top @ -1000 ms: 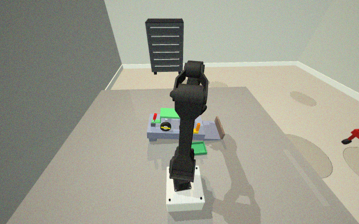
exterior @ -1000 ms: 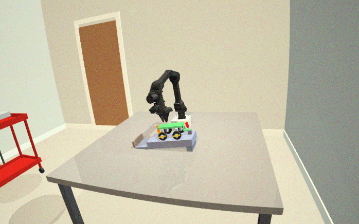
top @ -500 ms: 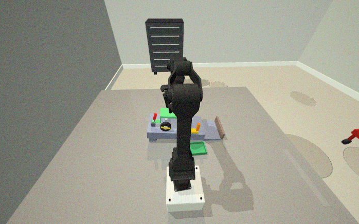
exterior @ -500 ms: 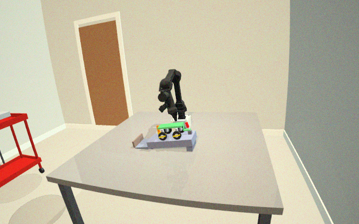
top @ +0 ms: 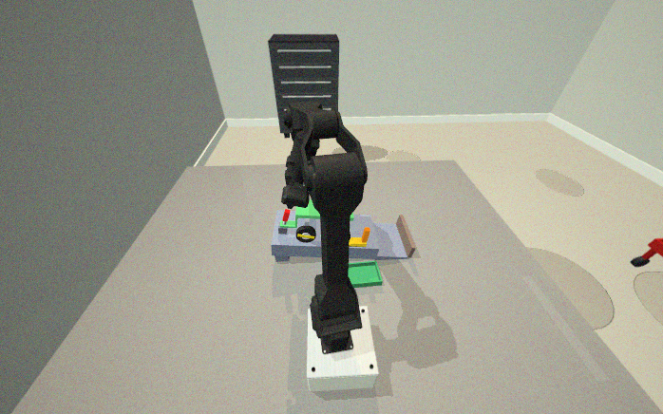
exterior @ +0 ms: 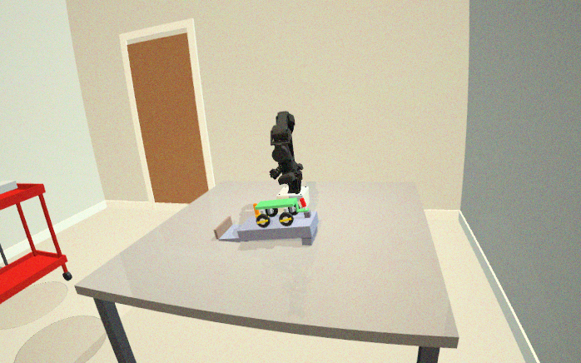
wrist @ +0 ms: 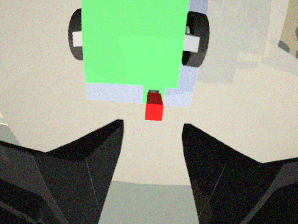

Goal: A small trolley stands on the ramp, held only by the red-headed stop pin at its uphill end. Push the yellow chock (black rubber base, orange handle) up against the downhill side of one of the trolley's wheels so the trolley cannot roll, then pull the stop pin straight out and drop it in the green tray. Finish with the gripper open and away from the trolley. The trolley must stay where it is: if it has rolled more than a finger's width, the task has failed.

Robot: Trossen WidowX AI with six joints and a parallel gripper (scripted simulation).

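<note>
The trolley, with its green deck (top: 307,211) (exterior: 277,204) (wrist: 132,45), stands on the grey-blue ramp (top: 298,251) (exterior: 268,233) (wrist: 115,92). The red-headed stop pin (top: 286,215) (exterior: 302,202) (wrist: 154,112) is in place at the uphill end. The yellow chock (top: 357,242) with its orange handle (top: 366,235) (exterior: 255,209) sits on the ramp at the trolley's downhill end; the arm and trolley hide whether it touches a wheel. The green tray (top: 365,274) is empty where visible. My gripper (wrist: 153,128) is partly open and empty, above the uphill end, with the pin head centred just beyond the fingertips in the wrist view.
A brown end board (top: 405,235) (exterior: 223,227) stands at the ramp's low end. The white arm base (top: 342,381) is on the near side of the tray. A red cart (exterior: 22,270) and a dark drawer cabinet (top: 304,74) stand beyond the table.
</note>
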